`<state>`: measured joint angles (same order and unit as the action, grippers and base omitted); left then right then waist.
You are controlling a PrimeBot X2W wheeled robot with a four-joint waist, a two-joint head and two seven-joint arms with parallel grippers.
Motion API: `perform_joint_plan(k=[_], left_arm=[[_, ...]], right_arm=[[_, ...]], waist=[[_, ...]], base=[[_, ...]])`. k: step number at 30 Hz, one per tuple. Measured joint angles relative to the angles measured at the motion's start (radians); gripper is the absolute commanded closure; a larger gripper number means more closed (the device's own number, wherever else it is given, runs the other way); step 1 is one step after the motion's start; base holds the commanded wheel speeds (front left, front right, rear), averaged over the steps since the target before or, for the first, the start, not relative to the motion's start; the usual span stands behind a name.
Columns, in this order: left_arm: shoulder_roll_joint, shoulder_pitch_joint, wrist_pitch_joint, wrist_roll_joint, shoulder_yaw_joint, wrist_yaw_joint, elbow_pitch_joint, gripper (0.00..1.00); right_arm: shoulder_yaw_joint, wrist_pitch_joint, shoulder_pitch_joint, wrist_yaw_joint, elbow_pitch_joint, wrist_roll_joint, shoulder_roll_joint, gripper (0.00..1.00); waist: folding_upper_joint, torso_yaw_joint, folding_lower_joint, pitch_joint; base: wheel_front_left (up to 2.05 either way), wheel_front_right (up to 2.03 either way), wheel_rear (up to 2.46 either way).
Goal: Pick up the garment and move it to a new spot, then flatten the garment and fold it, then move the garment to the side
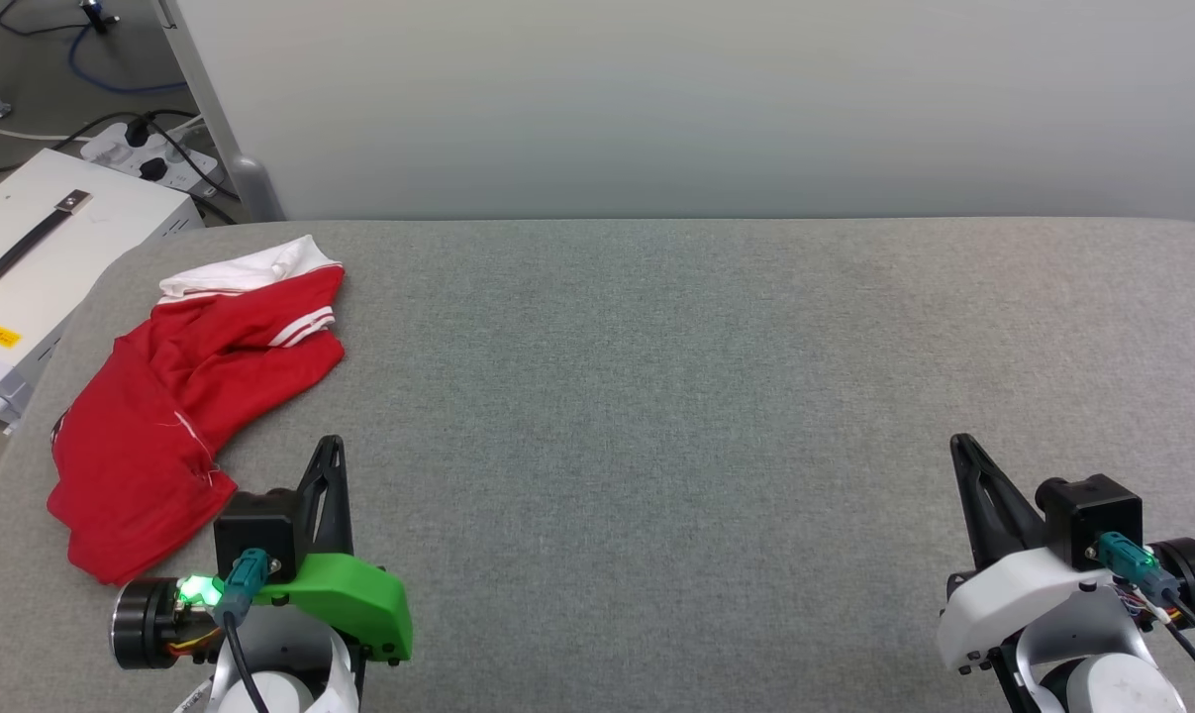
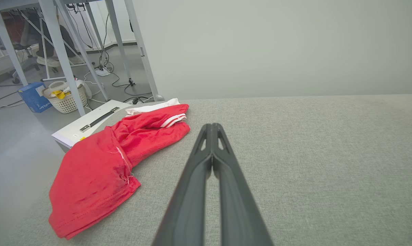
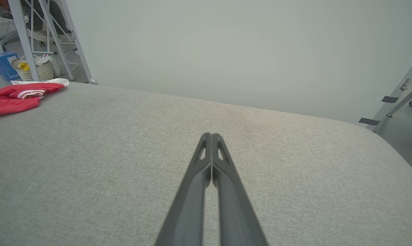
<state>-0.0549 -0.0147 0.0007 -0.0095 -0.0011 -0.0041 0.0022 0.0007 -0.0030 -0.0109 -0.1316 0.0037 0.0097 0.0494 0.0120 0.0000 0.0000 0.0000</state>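
Note:
The garment (image 1: 176, 396), a red shirt with a white sleeve and red-white striped trim, lies crumpled at the far left of the grey table (image 1: 656, 396), reaching its left edge. My left gripper (image 1: 332, 446) is shut and empty, just right of the garment's near end and not touching it. In the left wrist view the garment (image 2: 103, 167) lies left of the shut left gripper (image 2: 212, 125). My right gripper (image 1: 957, 442) is shut and empty at the lower right, far from the garment. The right wrist view has the shut right gripper (image 3: 211, 135) and the garment (image 3: 14, 97) at far left.
A white case (image 1: 43, 257) with a black handle stands off the table's left edge, beside a power strip (image 1: 151, 158) and cables on the floor. A pale wall (image 1: 706, 99) runs behind the table. Table legs and a basket (image 2: 66, 97) stand beyond.

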Motion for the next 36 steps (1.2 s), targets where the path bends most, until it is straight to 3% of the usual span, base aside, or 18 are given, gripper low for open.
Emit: perform_joint_plan(k=[36], left_arm=[[0.0,0.0,0.0,0.0,0.0,0.0,0.0,1.0]], right_arm=[[0.0,0.0,0.0,0.0,0.0,0.0,0.0,1.0]], waist=[[0.0,0.0,0.0,0.0]], base=[[0.0,0.0,0.0]])
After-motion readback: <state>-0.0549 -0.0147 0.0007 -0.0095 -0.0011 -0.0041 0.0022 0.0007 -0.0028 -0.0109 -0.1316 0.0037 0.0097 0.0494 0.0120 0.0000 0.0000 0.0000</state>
